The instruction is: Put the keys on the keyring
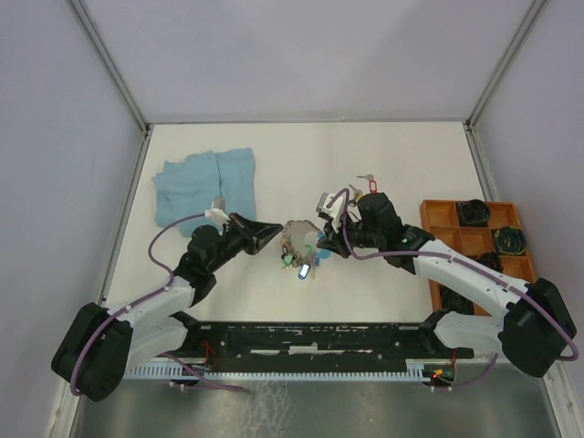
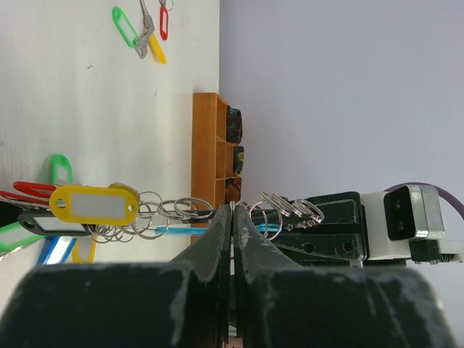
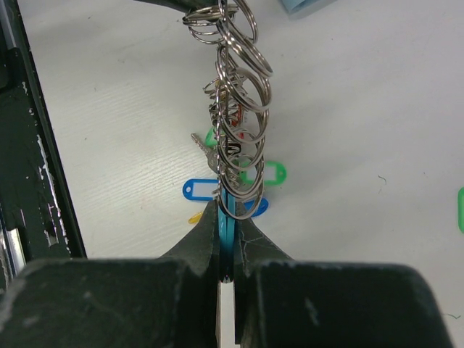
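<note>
A bunch of silver rings (image 1: 297, 239) with tagged keys hangs between my two grippers above the table. My left gripper (image 1: 274, 239) is shut on one silver ring at its tip (image 2: 232, 209). A yellow tag (image 2: 94, 205) and red, green and blue tags hang to its left. My right gripper (image 1: 323, 245) is shut on a flat blue keyring piece (image 3: 227, 221) that the silver rings (image 3: 238, 109) hang from. Three loose keys with green (image 2: 125, 25), yellow (image 2: 156, 49) and red (image 2: 164, 22) tags lie on the table beyond the right arm (image 1: 365, 187).
A crumpled blue cloth (image 1: 203, 187) lies at the back left. An orange compartment tray (image 1: 456, 219) with black parts stands at the right. A black rail (image 1: 310, 339) runs along the near edge. Blue (image 3: 203, 190) and green (image 3: 264, 174) tags of the bunch touch the table.
</note>
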`<state>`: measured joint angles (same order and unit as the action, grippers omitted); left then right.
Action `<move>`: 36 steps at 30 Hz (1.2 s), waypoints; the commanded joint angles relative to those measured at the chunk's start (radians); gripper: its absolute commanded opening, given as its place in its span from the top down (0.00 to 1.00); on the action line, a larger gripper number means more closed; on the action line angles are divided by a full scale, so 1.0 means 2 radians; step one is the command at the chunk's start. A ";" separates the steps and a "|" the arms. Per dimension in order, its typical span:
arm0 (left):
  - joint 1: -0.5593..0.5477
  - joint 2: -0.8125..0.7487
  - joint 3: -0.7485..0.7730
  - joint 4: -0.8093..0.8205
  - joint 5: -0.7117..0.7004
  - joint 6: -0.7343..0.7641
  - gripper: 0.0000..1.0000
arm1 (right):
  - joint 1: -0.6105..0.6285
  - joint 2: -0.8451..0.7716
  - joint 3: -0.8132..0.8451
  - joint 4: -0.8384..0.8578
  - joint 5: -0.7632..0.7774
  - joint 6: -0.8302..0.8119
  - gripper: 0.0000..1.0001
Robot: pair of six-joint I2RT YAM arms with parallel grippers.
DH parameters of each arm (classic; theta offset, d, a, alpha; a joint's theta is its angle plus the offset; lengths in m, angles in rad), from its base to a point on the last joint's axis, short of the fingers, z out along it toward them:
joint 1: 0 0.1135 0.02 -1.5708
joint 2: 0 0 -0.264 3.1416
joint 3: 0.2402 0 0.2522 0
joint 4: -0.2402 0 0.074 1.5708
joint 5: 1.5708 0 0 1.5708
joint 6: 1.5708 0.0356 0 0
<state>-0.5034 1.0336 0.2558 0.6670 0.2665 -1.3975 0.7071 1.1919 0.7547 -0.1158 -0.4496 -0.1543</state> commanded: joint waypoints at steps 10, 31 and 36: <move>-0.004 -0.027 0.119 -0.197 -0.015 0.255 0.97 | 0.003 -0.048 -0.031 0.044 0.046 0.020 0.69; -0.123 0.109 0.293 -0.372 -0.103 0.566 0.97 | 0.002 -0.068 -0.010 0.046 0.156 0.090 0.45; -0.162 0.139 0.282 -0.343 -0.114 0.589 0.97 | 0.002 -0.043 -0.014 0.065 0.124 0.064 0.38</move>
<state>-0.7811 1.2747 0.8070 -0.0616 0.0875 -0.3393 0.7116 1.0874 0.7033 -0.0624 -0.1741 -0.0017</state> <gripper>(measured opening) 0.043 0.619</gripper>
